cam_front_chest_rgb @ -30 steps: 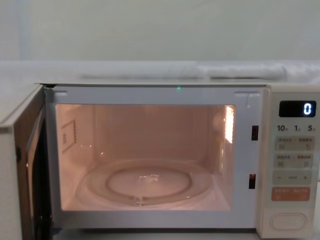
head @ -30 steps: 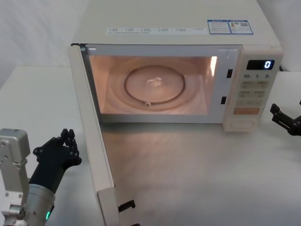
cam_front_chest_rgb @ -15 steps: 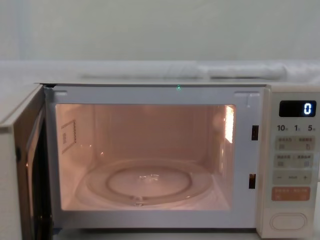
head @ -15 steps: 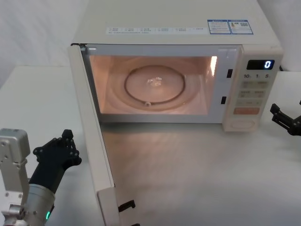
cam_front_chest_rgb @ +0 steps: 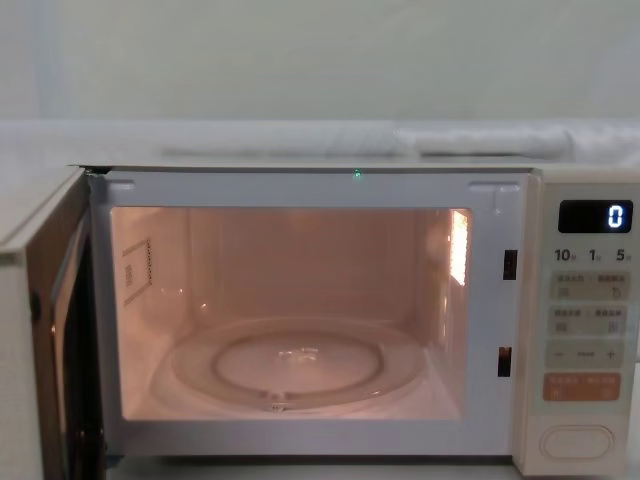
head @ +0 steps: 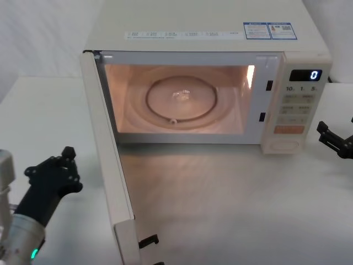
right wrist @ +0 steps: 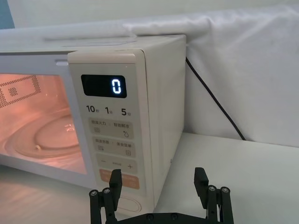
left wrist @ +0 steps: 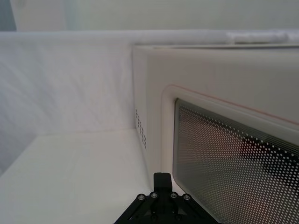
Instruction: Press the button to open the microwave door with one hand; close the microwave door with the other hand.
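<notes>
The microwave door [head: 110, 165] stands swung wide open toward me on the left, and its dotted window [left wrist: 233, 154] faces my left wrist camera. My left gripper [head: 67, 152] is shut and hangs left of the door's outer face, a short gap away from it. The wide cream button [head: 285, 146] sits at the bottom of the keypad strip, under the orange key [cam_front_chest_rgb: 581, 387]. My right gripper [head: 333, 135] hovers open, right of that strip, level with the button [right wrist: 133, 204] and not touching it.
The lit cavity holds a glass turntable [head: 182, 99]. The display [right wrist: 103, 86] reads 0. A black power cable [right wrist: 210, 98] runs down the white cloth behind the microwave. Black latch hooks [head: 149, 240] stick out of the door's free edge near me.
My left gripper has moved to the left and a little up, away from the door's outer face. The door and my right gripper have stayed put.
</notes>
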Action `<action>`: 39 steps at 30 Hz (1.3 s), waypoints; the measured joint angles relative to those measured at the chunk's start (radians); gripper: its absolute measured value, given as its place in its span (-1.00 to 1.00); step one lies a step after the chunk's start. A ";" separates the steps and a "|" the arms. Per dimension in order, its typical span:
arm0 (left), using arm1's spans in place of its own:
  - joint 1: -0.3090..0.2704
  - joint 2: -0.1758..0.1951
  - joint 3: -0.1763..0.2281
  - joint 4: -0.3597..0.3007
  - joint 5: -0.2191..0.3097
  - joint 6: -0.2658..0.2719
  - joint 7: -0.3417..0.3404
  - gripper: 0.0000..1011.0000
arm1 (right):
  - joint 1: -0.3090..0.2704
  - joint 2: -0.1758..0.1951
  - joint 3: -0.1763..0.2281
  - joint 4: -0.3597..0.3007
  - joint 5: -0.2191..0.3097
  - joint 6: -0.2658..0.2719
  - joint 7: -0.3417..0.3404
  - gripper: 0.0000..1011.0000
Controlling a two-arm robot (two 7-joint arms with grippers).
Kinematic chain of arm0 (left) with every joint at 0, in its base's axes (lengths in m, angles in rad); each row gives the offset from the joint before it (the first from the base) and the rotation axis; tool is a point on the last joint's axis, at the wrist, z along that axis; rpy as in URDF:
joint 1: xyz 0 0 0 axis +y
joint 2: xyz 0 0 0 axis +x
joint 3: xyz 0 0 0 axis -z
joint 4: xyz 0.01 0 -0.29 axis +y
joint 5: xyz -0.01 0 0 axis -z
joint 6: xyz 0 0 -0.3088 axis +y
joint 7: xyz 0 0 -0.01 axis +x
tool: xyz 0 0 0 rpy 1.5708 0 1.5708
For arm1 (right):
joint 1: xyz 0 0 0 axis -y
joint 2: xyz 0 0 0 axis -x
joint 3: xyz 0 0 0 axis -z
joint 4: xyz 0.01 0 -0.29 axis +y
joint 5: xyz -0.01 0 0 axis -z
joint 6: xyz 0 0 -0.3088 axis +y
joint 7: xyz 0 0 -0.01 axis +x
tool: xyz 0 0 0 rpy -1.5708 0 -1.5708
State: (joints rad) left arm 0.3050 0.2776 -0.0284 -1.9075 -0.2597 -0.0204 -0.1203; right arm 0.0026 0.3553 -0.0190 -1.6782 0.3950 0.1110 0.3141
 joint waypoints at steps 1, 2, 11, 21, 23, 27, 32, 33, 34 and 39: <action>0.012 0.003 -0.014 -0.011 -0.006 -0.003 -0.011 -1.00 | 0.000 0.000 0.000 0.000 0.000 0.000 0.000 0.98; 0.019 0.004 -0.021 -0.018 -0.011 -0.006 -0.017 -1.00 | 0.000 0.000 0.000 0.000 0.000 0.000 0.000 0.98; 0.119 0.025 -0.100 -0.106 -0.121 -0.048 -0.125 -1.00 | 0.000 0.000 0.000 0.000 0.000 0.000 0.000 0.98; 0.206 0.127 -0.134 -0.191 -0.256 -0.084 -0.301 -1.00 | 0.000 0.000 0.000 0.000 0.000 0.000 0.000 0.98; 0.213 0.150 -0.135 -0.204 -0.268 -0.086 -0.328 -1.00 | 0.000 0.000 0.000 0.000 0.000 0.000 0.000 0.98; 0.218 0.192 -0.135 -0.219 -0.291 -0.087 -0.372 -1.00 | 0.000 0.000 0.000 0.000 0.000 0.000 0.000 0.98; 0.211 0.241 -0.122 -0.225 -0.319 -0.085 -0.421 -1.00 | 0.000 0.000 0.000 0.000 0.000 0.000 0.000 0.98; 0.208 0.247 -0.119 -0.225 -0.323 -0.084 -0.426 -1.00 | 0.000 0.000 0.000 0.000 0.000 0.000 0.000 0.98; 0.198 0.256 -0.108 -0.224 -0.328 -0.081 -0.435 -1.00 | 0.000 0.000 0.000 0.000 0.000 0.000 0.000 0.98; 0.144 0.274 -0.058 -0.201 -0.334 -0.065 -0.441 -1.00 | 0.000 0.000 0.000 0.000 0.000 0.000 0.000 0.98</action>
State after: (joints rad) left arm 0.4488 0.5519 -0.0865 -2.1084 -0.5935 -0.0850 -0.5615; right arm 0.0025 0.3553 -0.0191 -1.6781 0.3950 0.1110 0.3141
